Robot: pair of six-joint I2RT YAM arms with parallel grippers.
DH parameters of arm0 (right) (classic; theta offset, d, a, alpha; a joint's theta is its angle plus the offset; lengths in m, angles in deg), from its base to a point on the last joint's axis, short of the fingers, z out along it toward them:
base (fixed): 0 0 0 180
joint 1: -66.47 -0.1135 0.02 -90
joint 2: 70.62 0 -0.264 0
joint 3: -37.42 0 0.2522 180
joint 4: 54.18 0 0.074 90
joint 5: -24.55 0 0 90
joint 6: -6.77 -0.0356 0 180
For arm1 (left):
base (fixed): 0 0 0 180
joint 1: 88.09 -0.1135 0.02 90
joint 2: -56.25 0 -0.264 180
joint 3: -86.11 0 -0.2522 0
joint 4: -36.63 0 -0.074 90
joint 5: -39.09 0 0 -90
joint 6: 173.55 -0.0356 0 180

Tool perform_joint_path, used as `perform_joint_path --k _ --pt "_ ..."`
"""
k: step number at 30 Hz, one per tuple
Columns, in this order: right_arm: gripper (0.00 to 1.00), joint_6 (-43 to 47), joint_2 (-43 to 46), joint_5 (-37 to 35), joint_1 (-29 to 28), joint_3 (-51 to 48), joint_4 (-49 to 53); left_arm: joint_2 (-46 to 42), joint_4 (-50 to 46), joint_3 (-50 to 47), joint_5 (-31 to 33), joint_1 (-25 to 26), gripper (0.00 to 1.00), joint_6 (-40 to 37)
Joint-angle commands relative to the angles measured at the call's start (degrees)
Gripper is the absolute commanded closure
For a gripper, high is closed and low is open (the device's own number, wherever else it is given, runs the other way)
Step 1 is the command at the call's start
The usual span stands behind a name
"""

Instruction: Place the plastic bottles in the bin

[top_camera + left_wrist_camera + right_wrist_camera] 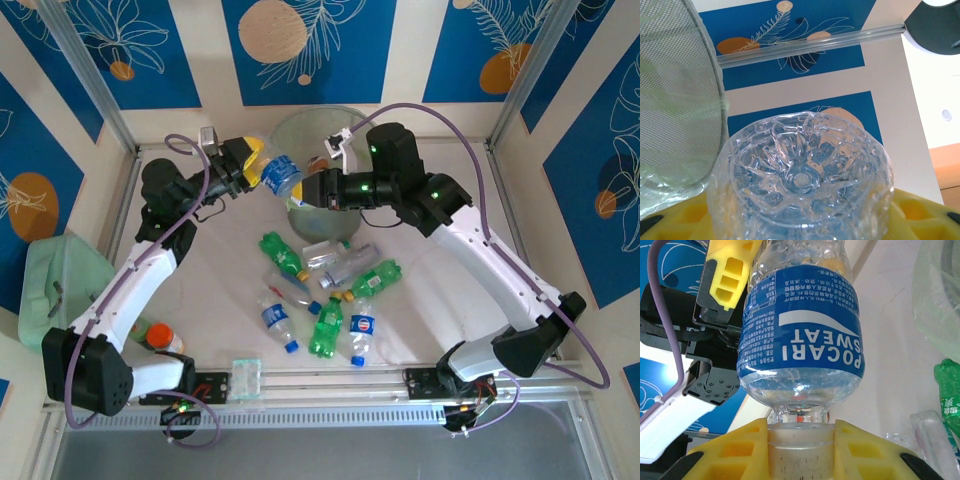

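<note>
clear plastic bottle with a blue pocari sweat label [282, 175] held up off the white bench [220, 270], just by the near rim of the round translucent grey-green bin [300, 120]. base end pinched in the left pincer [262, 168], neck and cap clamped in the right pincer [800, 437]. other clear and green plastic bottles [330, 290] heaped on the bench, near side of the bin.
</note>
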Motion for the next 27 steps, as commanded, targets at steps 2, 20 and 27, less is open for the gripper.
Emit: perform_joint_path --k 2,20,27 --pt "0.77 1.0 -0.9 0.9 -0.8 2.7 0.4 -0.1 1.4 0.2 -1.0 -0.3 0.51 -1.3" --pt "0.81 1.2 -0.5 -3.6 0.4 3.7 2.0 -2.1 -13.8 5.1 3.7 -0.4 0.00 -12.7" --pt "0.81 1.5 -2.2 -7.2 6.4 6.7 4.1 -6.7 -35.8 8.7 12.1 -0.3 0.00 -26.6"
